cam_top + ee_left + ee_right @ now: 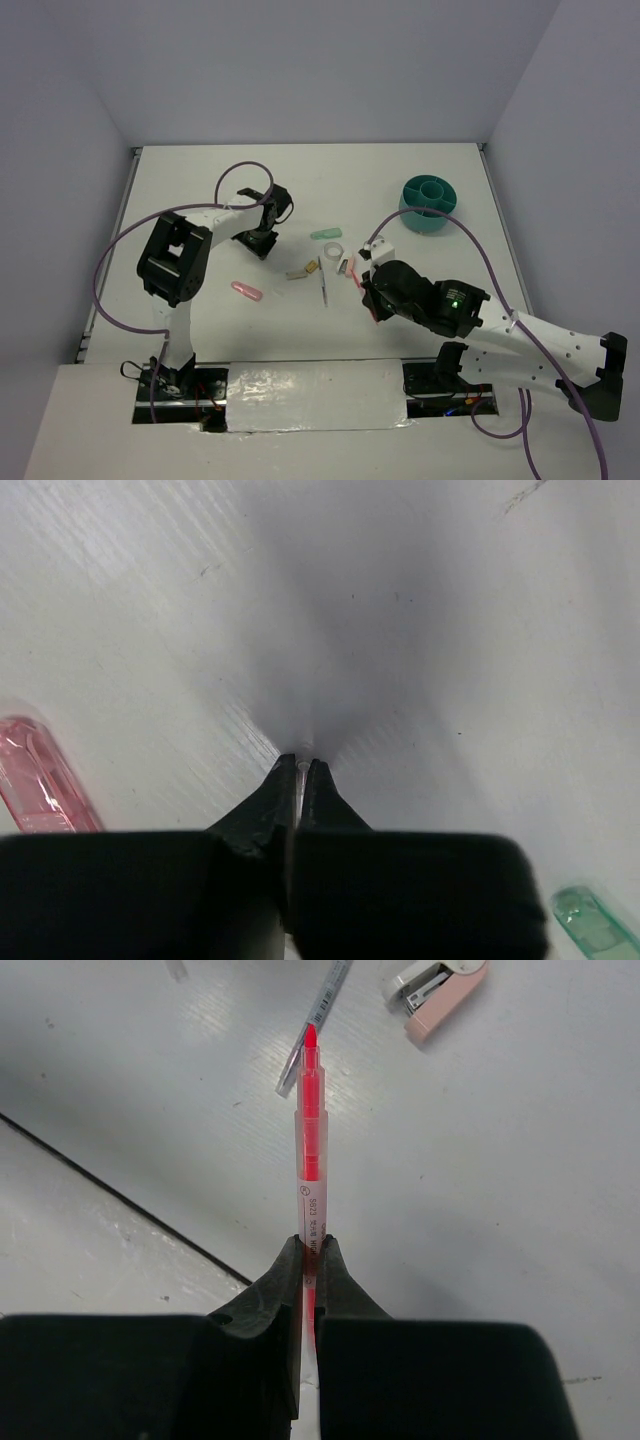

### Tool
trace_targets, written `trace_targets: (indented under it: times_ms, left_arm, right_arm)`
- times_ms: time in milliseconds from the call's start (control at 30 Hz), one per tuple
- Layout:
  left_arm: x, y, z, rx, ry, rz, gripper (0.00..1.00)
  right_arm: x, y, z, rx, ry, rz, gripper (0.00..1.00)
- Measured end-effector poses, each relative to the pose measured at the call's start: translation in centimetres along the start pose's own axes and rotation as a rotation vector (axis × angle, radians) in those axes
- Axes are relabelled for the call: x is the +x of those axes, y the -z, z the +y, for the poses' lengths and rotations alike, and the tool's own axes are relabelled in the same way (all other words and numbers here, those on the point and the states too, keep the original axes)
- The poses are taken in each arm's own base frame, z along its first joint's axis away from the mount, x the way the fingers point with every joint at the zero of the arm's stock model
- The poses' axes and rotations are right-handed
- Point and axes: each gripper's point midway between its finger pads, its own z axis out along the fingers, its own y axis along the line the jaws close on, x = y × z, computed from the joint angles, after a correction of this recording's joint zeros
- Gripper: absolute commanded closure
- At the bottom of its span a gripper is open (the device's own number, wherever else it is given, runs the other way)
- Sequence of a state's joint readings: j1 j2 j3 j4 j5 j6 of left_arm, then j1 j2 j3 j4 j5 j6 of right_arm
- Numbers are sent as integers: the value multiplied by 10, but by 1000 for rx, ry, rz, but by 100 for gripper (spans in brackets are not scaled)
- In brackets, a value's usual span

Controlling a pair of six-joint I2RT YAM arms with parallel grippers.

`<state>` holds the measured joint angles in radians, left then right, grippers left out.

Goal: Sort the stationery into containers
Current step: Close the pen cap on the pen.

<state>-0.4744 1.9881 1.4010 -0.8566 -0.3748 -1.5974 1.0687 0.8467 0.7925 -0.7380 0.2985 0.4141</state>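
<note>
**A:** What has the right gripper [308,1252] got?

**B:** Its black jaws are pinching a thin pink pen [311,1140]. The barrel is translucent, with a red tip pointing away and a printed label by the fingers. The tip comes close to a slim grey pen [318,1020] lying on the white table [520,1210]. I can't tell whether the two touch.

**A:** And the left?

**B:** The left gripper [300,767] has its jaws pressed together on nothing, tips down at the table. A clear pink capsule [40,780] and a mint-green capsule [595,925] flank it, both cut off by the frame.

**A:** The container?

**B:** The round teal organiser [420,224] is glossy plastic with dividers. It stands far right, well apart from the pen. A white tape ring [334,250] lies mid-table.
</note>
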Motion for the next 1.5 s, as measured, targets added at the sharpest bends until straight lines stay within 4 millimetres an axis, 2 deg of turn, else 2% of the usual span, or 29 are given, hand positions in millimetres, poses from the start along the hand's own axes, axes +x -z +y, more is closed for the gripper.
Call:
trace_targets:
  times_ms: [300,433,500,567,633,700,767,833,900,1000,1167,1300,1400,1500]
  left_arm:
    - [1,3,-3,78,-52,6,100]
    - [8,16,-13,209,-112,10,100]
    - [10,36,-24,316,-163,5,100]
    - [10,68,-39,454,-215,-7,100]
    - [8,113,-56,625,-271,-36,100]
    - [9,164,-65,818,-318,-68,100]
    - [12,215,-55,1013,-357,-84,100]
    - [18,266,-34,1239,-388,-95,100]
    - [20,297,-10,1409,-415,-112,100]
    - [20,328,21,1594,-441,-132,100]
    - [22,367,61,1824,-498,-156,100]
    - [24,389,85,1941,-544,-175,100]
    - [27,396,94,1983,-585,-178,100]
    - [30,396,98,1990,-606,-162,100]
  right_arm:
    - [1,-4,7,-40,-13,-12,100]
    - [1,-10,14,-72,-42,-32,100]
    - [0,-14,19,-91,-66,-49,100]
    - [-2,-18,25,-117,-97,-67,100]
    - [-6,-20,32,-152,-152,-92,100]
    - [-14,-17,42,-206,-212,-140,100]
    - [-21,-10,54,-289,-272,-206,100]
    - [-28,0,70,-400,-312,-261,100]
    - [-35,9,85,-491,-326,-299,100]
    - [-48,25,106,-605,-317,-352,100]
    - [-60,49,136,-754,-277,-421,100]
    - [-54,55,158,-813,-217,-410,100]
    - [-47,49,169,-806,-177,-381,100]
    - [-49,46,167,-778,-153,-392,100]
